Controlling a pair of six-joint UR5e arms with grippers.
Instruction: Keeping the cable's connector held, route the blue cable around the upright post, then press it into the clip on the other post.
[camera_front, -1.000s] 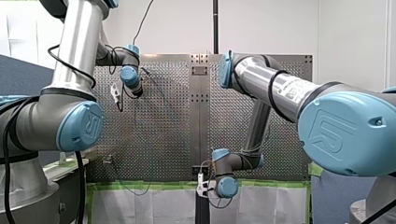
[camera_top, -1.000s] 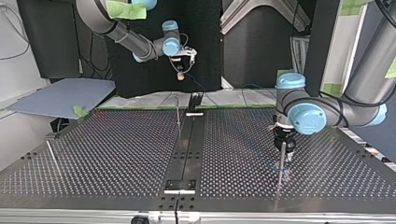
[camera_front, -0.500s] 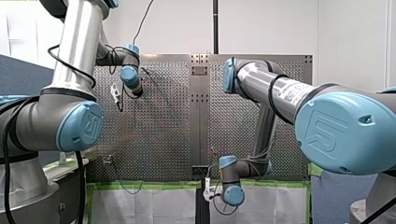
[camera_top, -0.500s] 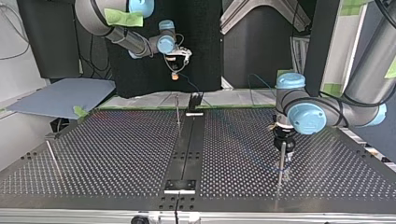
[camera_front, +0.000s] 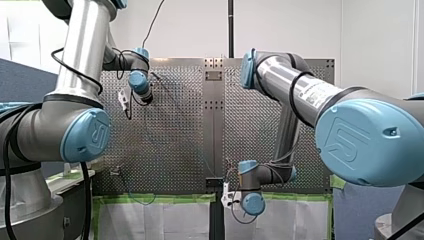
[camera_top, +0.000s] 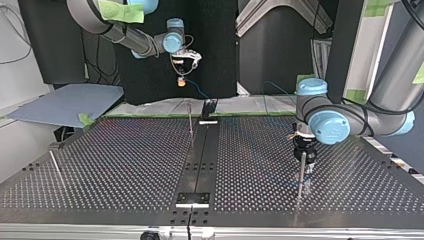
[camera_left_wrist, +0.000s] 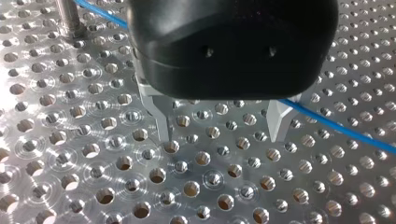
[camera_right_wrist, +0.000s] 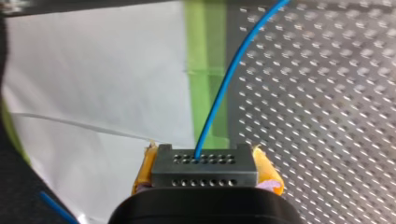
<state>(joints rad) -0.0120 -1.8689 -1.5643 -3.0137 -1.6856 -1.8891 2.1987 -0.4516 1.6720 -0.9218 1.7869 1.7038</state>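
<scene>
Shifts my right gripper (camera_top: 182, 80), pads pinching the connector (camera_right_wrist: 204, 165), from right of the thin post (camera_top: 190, 120) to just left of it in the top view, beyond the table (camera_top: 100, 165) edge. Probably draws the blue cable (camera_right_wrist: 224, 79) sideways for the wrap; free air there. Right of that post, holds my left gripper (camera_left_wrist: 219, 128) spread low over the cable by a second post (camera_top: 301, 172).

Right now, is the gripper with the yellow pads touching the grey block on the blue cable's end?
Touching. In the right wrist view my right gripper clamps the connector, its yellow pads pressed against both sides.
</scene>
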